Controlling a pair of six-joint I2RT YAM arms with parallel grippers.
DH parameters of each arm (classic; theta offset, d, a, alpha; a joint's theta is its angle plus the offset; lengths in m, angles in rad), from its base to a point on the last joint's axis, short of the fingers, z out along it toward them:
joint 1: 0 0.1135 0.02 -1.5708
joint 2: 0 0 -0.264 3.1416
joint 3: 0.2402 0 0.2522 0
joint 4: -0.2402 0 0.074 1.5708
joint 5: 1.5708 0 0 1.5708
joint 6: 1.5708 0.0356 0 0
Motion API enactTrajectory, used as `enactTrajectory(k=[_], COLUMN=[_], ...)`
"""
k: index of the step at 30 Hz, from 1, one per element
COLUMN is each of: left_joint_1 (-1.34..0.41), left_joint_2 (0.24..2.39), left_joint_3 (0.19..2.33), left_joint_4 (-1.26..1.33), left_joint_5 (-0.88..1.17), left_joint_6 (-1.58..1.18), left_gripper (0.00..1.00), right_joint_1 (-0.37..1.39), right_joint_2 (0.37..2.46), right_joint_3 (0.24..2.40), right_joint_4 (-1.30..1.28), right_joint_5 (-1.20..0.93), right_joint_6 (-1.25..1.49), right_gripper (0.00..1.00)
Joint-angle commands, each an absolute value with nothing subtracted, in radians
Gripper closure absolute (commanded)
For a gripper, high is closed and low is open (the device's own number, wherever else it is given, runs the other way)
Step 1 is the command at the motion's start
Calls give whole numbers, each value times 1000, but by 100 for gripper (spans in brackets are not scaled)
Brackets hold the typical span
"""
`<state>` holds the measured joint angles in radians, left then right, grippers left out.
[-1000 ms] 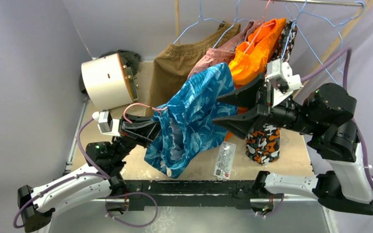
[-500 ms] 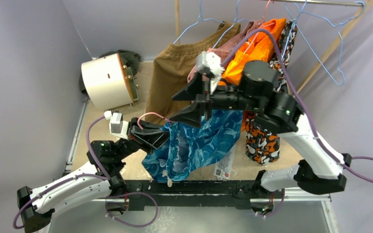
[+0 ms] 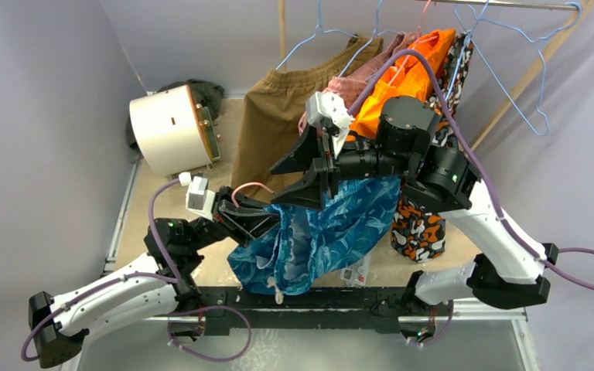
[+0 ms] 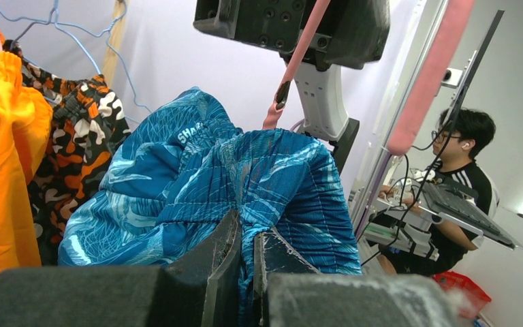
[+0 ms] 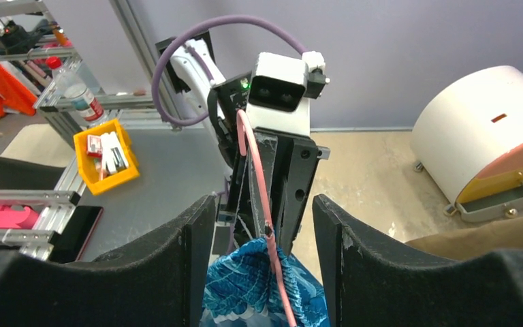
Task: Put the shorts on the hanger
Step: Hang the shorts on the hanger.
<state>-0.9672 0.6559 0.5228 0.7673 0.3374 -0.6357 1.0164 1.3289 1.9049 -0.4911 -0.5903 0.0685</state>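
While the left pincer (image 4: pixel 246 235) clamps shorts (image 4: pixel 197 170) and right pincer (image 5: pixel 264 204) gapes astride hanger (image 5: pixel 257 177), yellow bin (image 5: pixel 112 182) holds small boxes (image 5: pixel 109 153).

We see all three views bright and evenly lit by soft light from above; shadows on the tan tabletop (image 3: pixel 229 124) are faint. The shiny blue-and-teal wavy-patterned shorts (image 3: pixel 332 232) carry a mild sheen, and the white cylindrical drum (image 3: pixel 166 130) glares on its curved side. In the left wrist view we find the dark fingers (image 4: pixel 208 272) of the left gripper (image 4: pixel 245 238) and the thin pink-red wire hanger (image 4: pixel 427 75) blurred close to the lens. In the right wrist view the black fingers (image 5: pixel 177 266) of the right gripper (image 5: pixel 262 204) look soft, while the yellow plastic bin (image 5: pixel 105 153) beyond stays sharp.
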Motion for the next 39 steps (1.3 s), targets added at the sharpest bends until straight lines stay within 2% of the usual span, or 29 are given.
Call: enactTrajectory(k=[1, 4, 8, 13, 18, 23, 25, 27, 39], left_joint_1=[-969, -969, -969, -969, -969, -969, -969, -969, -969], left_joint_2=[649, 649, 650, 656, 649, 628, 610, 590, 452], left_joint_3=[595, 592, 588, 586, 585, 583, 580, 578, 549], left_joint_4=[845, 845, 847, 849, 836, 778, 740, 691, 482], left_joint_5=[353, 348, 340, 339, 336, 305, 289, 281, 155], left_joint_6=[-650, -650, -647, -647, -644, -619, -606, -591, -528], left_gripper=[100, 100, 100, 100, 100, 100, 91, 87, 85], right_joint_1=[1024, 1026, 1028, 1029, 1030, 1030, 1030, 1030, 1030], right_joint_2=[1337, 1344, 1348, 1356, 1366, 1337, 1295, 1261, 1241], right_joint_3=[1915, 1906, 1904, 1906, 1905, 1885, 1854, 1831, 1823], right_joint_4=[-529, -548, -545, -529, -537, -490, -430, -393, -381], right_joint_5=[-652, -640, -606, -593, -581, -530, -475, -435, -388], right_joint_6=[28, 20, 20, 33, 34, 34, 54, 60, 56], right_gripper=[43, 44, 64, 74, 100, 100, 100, 100, 100])
